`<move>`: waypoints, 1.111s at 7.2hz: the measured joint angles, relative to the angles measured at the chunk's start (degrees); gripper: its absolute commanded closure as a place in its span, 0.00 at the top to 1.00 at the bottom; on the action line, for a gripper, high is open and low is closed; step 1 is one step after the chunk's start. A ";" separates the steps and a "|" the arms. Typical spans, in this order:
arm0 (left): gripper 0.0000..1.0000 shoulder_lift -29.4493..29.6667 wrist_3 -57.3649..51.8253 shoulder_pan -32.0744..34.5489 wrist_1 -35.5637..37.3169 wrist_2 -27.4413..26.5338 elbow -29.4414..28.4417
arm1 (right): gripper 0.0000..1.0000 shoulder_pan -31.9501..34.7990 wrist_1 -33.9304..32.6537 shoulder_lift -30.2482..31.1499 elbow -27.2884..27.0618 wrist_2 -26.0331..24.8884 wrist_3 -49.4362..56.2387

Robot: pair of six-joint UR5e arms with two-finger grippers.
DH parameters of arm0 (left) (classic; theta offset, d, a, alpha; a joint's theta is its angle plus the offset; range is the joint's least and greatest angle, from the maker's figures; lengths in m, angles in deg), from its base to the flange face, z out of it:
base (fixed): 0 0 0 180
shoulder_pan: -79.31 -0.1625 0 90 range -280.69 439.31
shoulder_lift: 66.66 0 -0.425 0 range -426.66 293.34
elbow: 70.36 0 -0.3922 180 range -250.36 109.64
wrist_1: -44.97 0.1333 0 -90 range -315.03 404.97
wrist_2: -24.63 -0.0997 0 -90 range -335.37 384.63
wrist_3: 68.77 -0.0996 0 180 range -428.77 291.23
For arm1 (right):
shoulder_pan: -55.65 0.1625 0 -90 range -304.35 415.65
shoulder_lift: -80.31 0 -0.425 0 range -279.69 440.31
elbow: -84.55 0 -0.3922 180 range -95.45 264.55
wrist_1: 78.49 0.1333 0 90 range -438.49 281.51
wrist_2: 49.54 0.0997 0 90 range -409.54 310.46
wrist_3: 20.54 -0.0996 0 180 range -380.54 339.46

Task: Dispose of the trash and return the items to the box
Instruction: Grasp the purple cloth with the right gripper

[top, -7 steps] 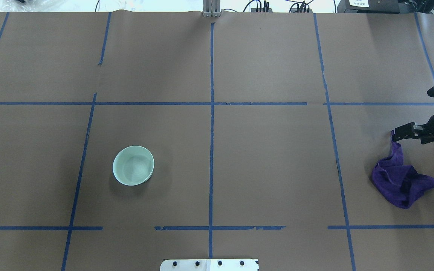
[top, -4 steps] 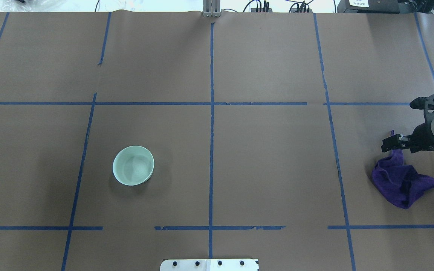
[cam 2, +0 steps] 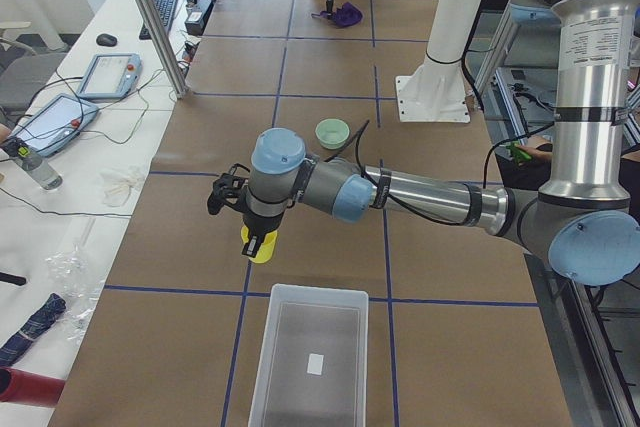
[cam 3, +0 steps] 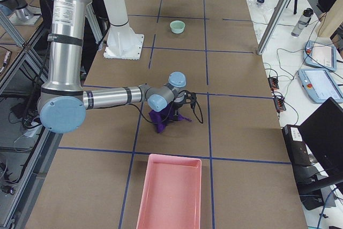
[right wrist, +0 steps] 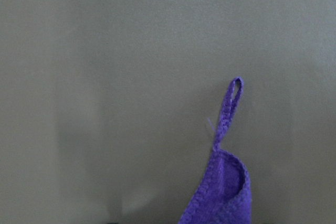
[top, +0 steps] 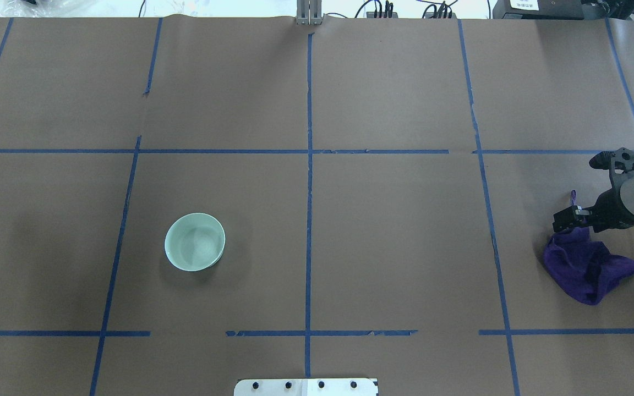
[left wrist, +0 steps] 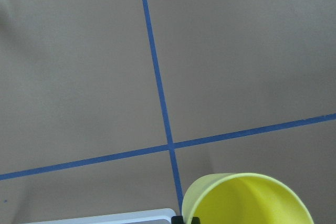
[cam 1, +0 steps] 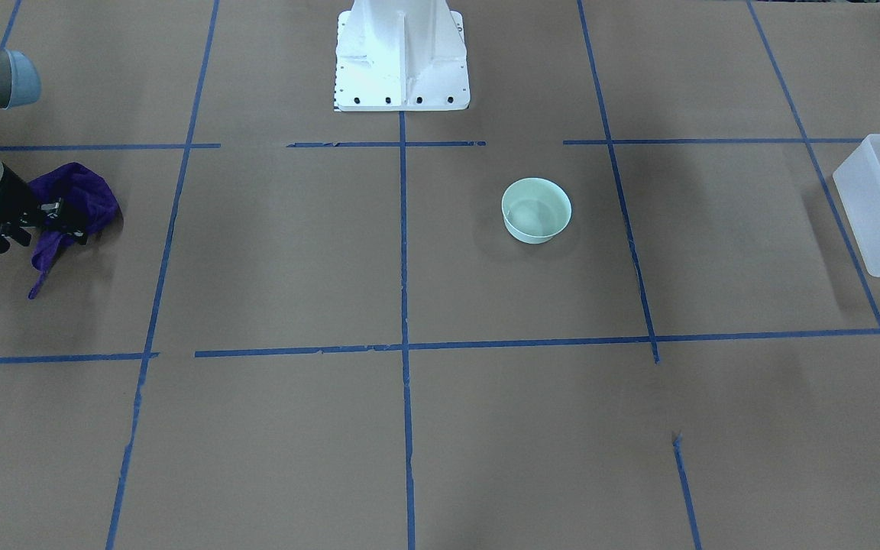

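Left gripper (cam 2: 256, 238) was clamped on the cup (cam 2: 260, 253), hanging over the worktop (cam 2: 420, 277) just short of the box (cam 2: 268, 347). Best, I'd say: carry it past the near wall, centre it over the opening, lower, then let go, since a light cup can bounce. Right gripper (top: 566, 218) sat low at the cloth (top: 586, 269); its fingers were wide apart. Overhead showed neither cup nor box; the left side view had both

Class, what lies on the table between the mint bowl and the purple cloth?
Only brown paper crossed by blue tape separates bowl and cloth, per the overhead view.
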 measured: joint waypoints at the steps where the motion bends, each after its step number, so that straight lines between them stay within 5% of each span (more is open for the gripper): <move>1: 0.00 0.17 -1.57 1.25 -0.01 -0.10 -1.53 | 0.00 -0.14 -0.07 0.04 0.01 0.08 0.09; 5: 0.00 0.66 -8.22 6.60 -0.03 -0.09 -7.35 | 0.00 1.82 -0.58 0.40 -2.34 1.71 0.47; 8: 0.00 0.40 -8.69 7.37 0.07 0.10 -9.55 | 0.00 8.66 -9.47 0.73 -12.64 4.49 0.65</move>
